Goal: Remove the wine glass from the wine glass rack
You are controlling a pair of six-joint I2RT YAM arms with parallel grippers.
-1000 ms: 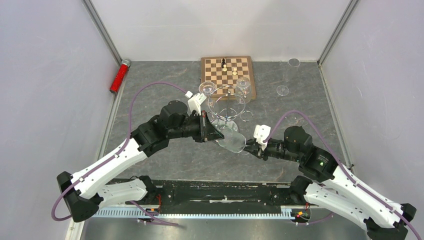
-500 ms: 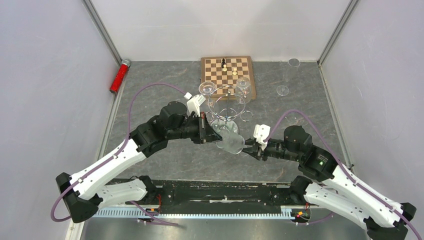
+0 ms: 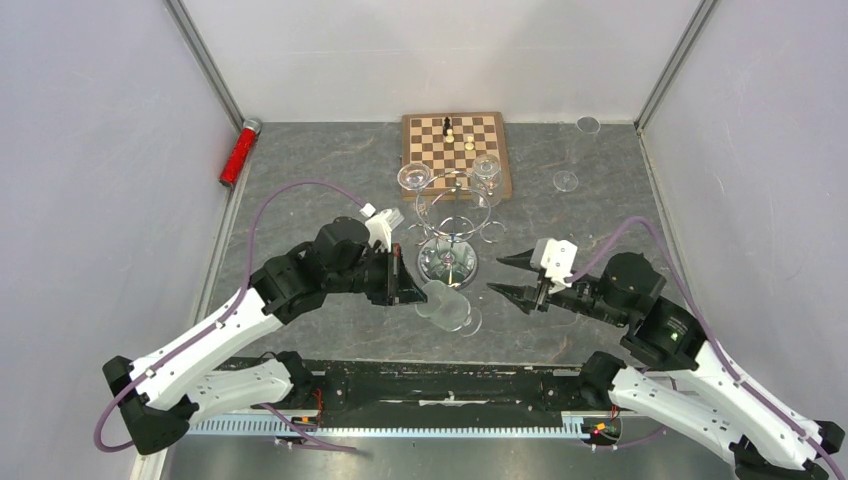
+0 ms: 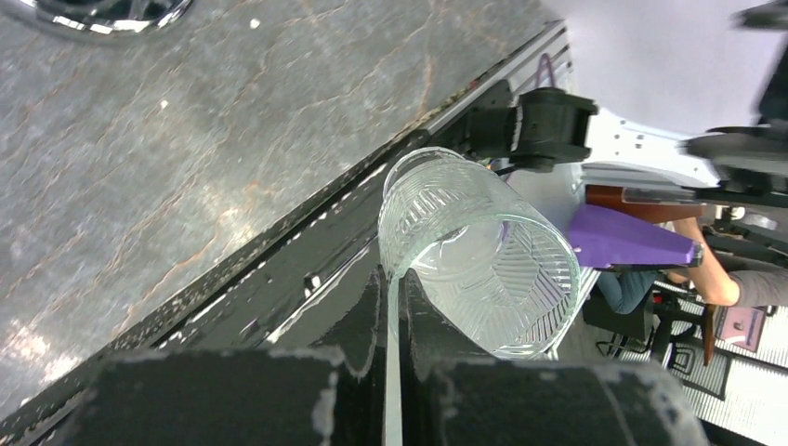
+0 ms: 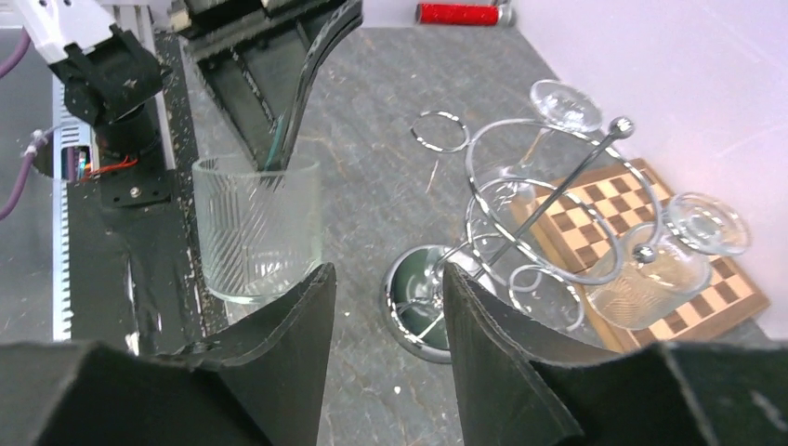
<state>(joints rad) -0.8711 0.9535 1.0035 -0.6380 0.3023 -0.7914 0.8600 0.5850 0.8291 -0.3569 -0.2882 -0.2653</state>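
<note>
My left gripper (image 3: 405, 284) is shut on the rim of a clear ribbed wine glass (image 3: 445, 306). It holds the glass off the rack, with the bowl in front of the rack's base. In the left wrist view the rim is between my fingers (image 4: 372, 307) and the bowl (image 4: 474, 255) sticks out past them. The chrome wine glass rack (image 3: 452, 212) stands mid-table with two more glasses (image 3: 414, 177) (image 3: 486, 168) hanging on it. My right gripper (image 3: 512, 275) is open and empty, to the right of the glass and apart from it. Its wrist view shows the glass (image 5: 257, 228) and the rack (image 5: 530, 218).
A wooden chessboard (image 3: 455, 150) with a few pieces lies behind the rack. A red cylinder (image 3: 238, 152) lies at the back left by the wall. Another clear stemmed glass (image 3: 566, 180) stands at the back right. The black rail (image 3: 440, 385) runs along the near edge.
My left gripper has drawn the wine glass away from the rack, toward the near edge. My right gripper has backed off to the right of the glass and now stands open.
</note>
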